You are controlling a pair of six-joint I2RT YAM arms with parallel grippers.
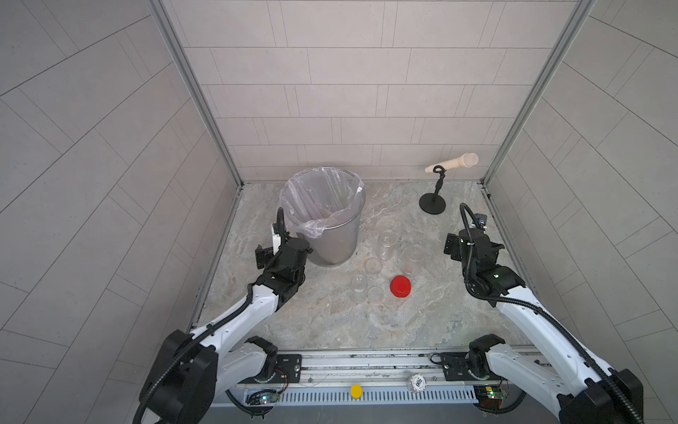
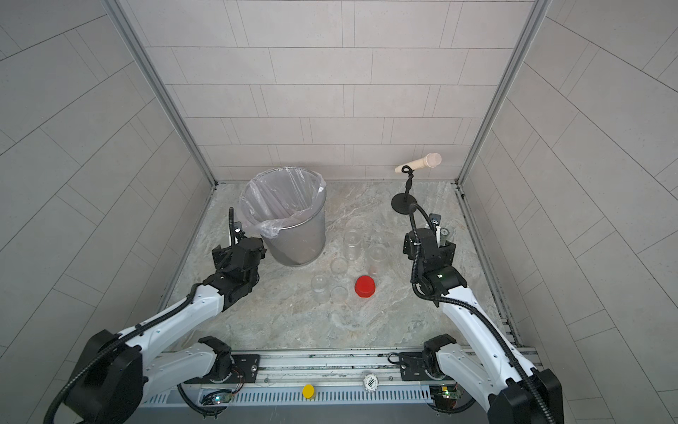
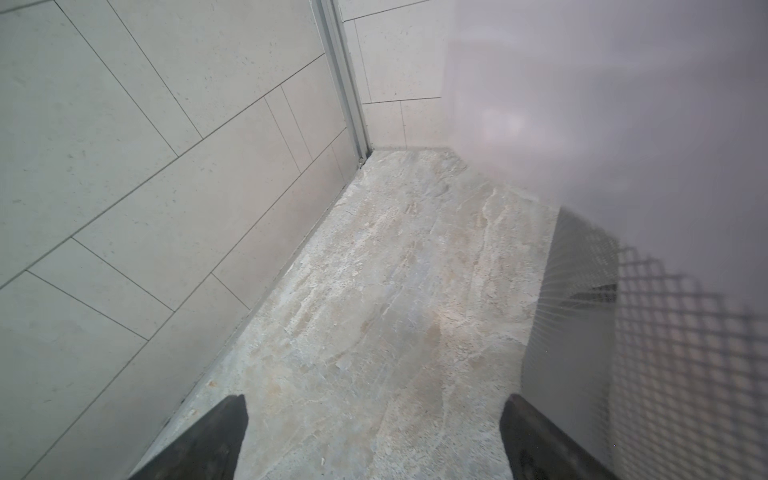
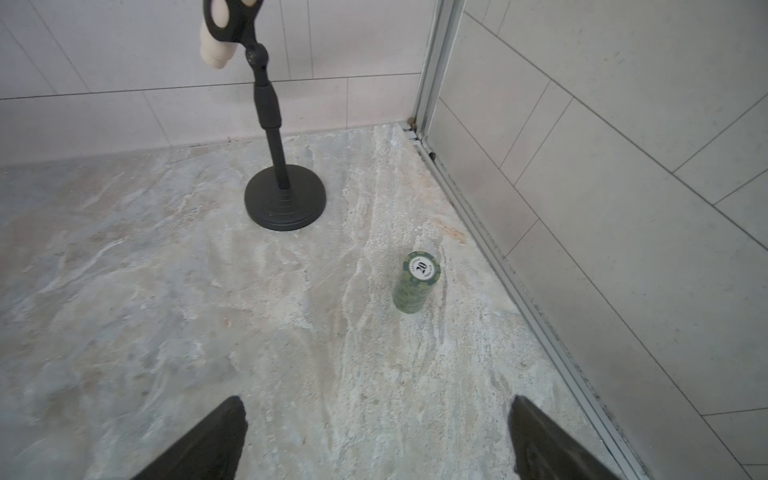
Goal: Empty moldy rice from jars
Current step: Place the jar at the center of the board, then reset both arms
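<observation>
Three clear jars stand open and look empty in both top views: one (image 1: 387, 244) nearest the bin, one (image 1: 414, 258) to its right, one (image 1: 357, 288) nearer the front. Two clear round lids (image 1: 372, 265) (image 1: 375, 293) and a red screw lid (image 1: 400, 287) lie among them. No moldy rice shows. My left gripper (image 3: 374, 415) hangs open over bare floor, just left of the bin. My right gripper (image 4: 376, 415) is open too, right of the jars, holding nothing.
A metal mesh bin (image 1: 334, 242) with a plastic liner stands at the back left, close against my left wrist (image 1: 290, 253). A black stand (image 1: 433, 203) holding a beige handle sits at the back right. A small dark green cylinder (image 4: 415, 282) stands near the right wall.
</observation>
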